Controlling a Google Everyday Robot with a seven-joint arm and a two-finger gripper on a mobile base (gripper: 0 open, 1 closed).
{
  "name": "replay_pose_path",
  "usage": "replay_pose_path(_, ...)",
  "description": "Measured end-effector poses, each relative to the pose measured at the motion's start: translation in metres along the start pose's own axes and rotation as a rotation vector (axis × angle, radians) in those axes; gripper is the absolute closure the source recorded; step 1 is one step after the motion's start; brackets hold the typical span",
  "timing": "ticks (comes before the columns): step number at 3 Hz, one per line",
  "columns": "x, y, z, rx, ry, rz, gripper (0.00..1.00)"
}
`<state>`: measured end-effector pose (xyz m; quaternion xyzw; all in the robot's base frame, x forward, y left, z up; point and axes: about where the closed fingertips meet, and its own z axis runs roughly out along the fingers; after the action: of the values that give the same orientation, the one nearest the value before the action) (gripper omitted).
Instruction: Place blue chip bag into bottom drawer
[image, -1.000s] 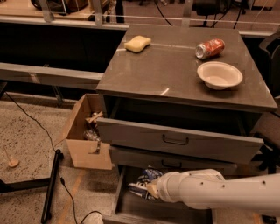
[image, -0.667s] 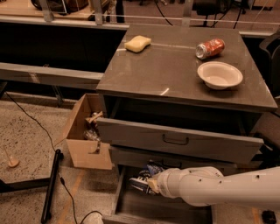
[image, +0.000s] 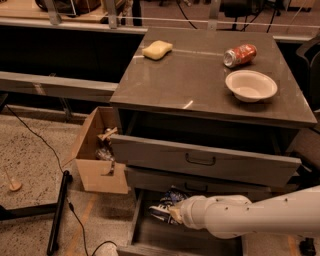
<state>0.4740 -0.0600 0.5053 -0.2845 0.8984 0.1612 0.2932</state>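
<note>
Low at six o'clock in the camera view, the bottom drawer (image: 142, 235) stands pulled out. Its left wall runs up toward the cabinet and its front rim sits at the lower edge of the view. Over its rear hangs the front of the middle drawer (image: 150, 178). Above that the top drawer (image: 200, 160) juts farther out, so the way down into the tray is open only from the front.

The white arm (image: 250, 216) comes in from three o'clock and lies across the right half of the tray. The gripper (image: 173, 214) is at its end, over the tray's rear left part and tucked just under the middle drawer's lip. The gripper is shut; whether it grips anything thin cannot be told.

Bare grey drawer floor shows at six to seven o'clock of the gripper. A cardboard box (image: 95, 167) sits on the floor at ten o'clock of the tray, near its left wall but apart from it.

The blue chip bag (image: 162, 204) is right against the gripper's tip, at its eleven o'clock, over the rear left of the tray. It is crumpled dark navy foil with white patches. Its upper edge is close under the middle drawer front.
</note>
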Motion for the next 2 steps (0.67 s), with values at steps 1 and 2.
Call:
replay_pose_path(1, 0.017, -0.002, 0.044, -0.032, -0.033, -0.033, 1.0)
replay_pose_path(2, 0.04, 0.0, 0.089, -0.085, -0.046, -0.054, 1.0)
